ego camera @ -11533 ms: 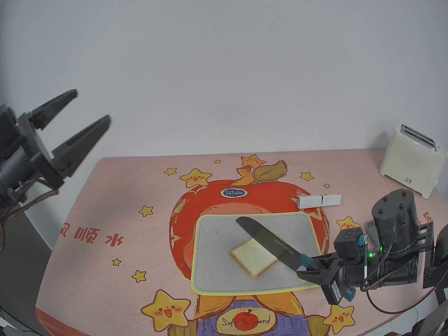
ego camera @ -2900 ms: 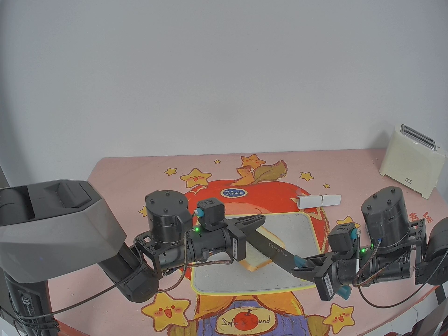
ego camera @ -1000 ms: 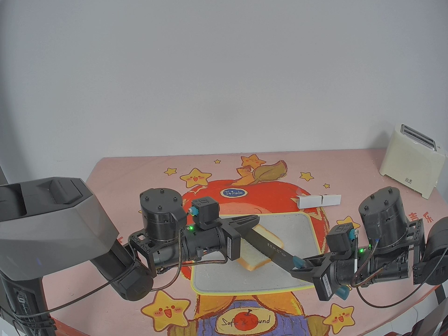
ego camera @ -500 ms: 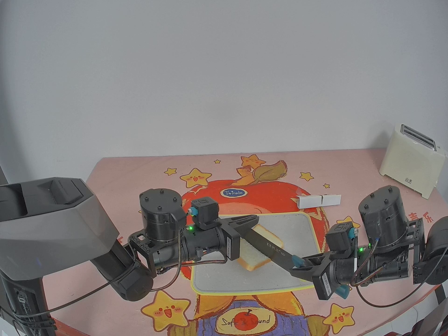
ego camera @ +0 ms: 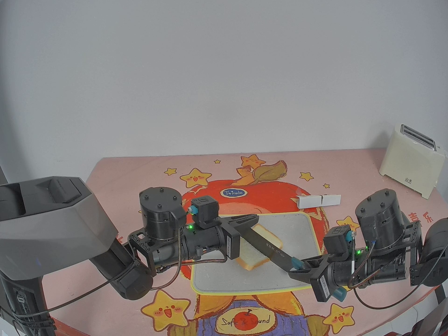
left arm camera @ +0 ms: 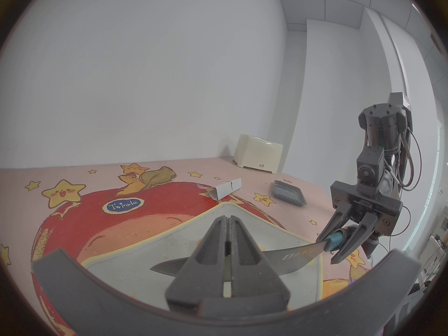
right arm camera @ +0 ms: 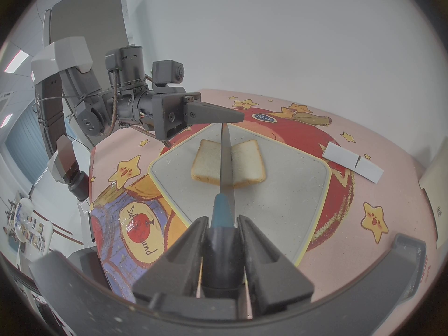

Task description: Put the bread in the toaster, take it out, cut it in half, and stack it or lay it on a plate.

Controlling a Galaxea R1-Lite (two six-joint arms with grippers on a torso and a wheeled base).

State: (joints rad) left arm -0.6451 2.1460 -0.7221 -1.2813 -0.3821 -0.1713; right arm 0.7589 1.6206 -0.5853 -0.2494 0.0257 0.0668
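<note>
In our right pincer (right arm camera: 223, 222) the knife (right arm camera: 226, 157) looks matt dark metal; just beyond, we see porous bread (right arm camera: 247, 162) on a grainy matt board (right arm camera: 289, 197).

My left gripper (ego camera: 253, 219), fingers pressed together, hangs low over the left side of the grey yellow-rimmed cutting mat (ego camera: 301, 229); my right gripper (ego camera: 298, 273), at its right edge, clamps a black-bladed blue-handled knife (ego camera: 270, 251).

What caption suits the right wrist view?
Right end effector holds a knife across the bread slice on the cutting board, shut left end effector over its tip.
</note>
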